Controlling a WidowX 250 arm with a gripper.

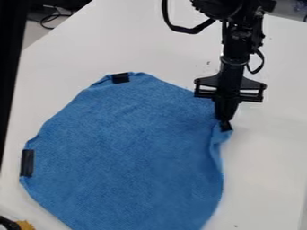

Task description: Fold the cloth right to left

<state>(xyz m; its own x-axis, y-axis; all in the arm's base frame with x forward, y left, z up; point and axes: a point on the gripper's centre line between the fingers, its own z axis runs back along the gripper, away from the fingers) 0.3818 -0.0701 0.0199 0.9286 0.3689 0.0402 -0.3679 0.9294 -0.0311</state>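
Below left of the cloth (126, 157), one yellow bit (25, 225). On the cloth's left edge, one patch (27, 162); on its top edge, a second patch (120, 78). Beneath the mostly flat cloth, one table (264, 166). At its right edge, one gripper (225, 120), narrowed, pinching gathered fabric.

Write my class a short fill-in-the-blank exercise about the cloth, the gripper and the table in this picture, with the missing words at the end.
1. The cloth is coloured ____.
2. In the picture, the gripper is at the cloth's ____ edge.
3. The strip at the cloth's left edge is coloured ____.
4. The tabletop under the cloth is coloured ____.

Missing words: blue; right; black; white.
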